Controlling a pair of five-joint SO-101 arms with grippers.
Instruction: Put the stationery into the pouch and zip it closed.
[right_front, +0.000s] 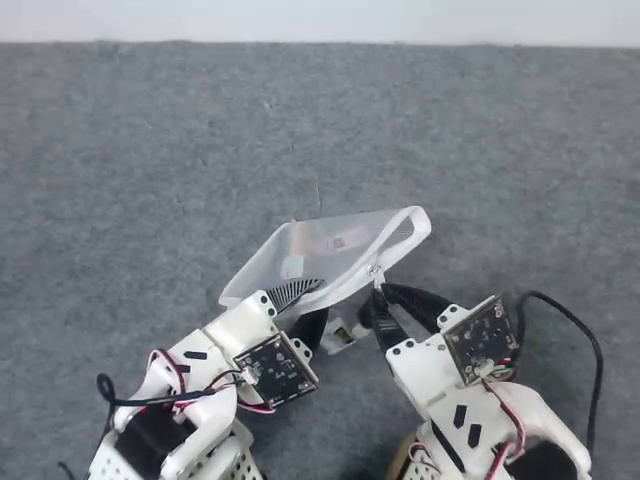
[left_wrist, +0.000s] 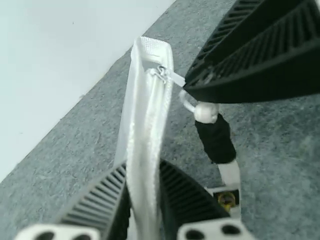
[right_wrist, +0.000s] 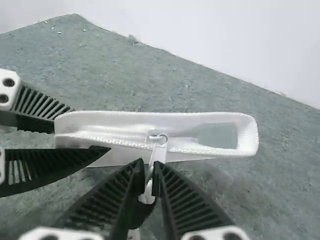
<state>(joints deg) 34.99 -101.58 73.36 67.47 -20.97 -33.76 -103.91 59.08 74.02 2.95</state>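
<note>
High view: grey table (right_front: 120, 150), wall (right_front: 320, 20) | left end effector (left_wrist: 143, 172) clamps pouch (right_front: 330, 250) | right end effector (right_wrist: 148, 167) seemingly pinches zip-pull (right_wrist: 157, 150)

The two white plastic arms (right_front: 195, 380) wore black ribbed fingers (right_wrist: 187, 202), square black circuit boards (right_front: 275, 368) at the wrists, red wires (right_front: 165, 362) and a looping black cable (right_front: 572, 314).

Your cameras: one high, two on wrists.
The high one looks down on the grey felt table (right_front: 150, 150), arms entering at 5 and 7 o'clock. The wrist ones sight close along the black ribbed left gripper (left_wrist: 143, 172) and right gripper (right_wrist: 148, 170); all share the translucent white zippered pouch (right_front: 330, 250) and its white zip pull (right_wrist: 158, 151).
</note>
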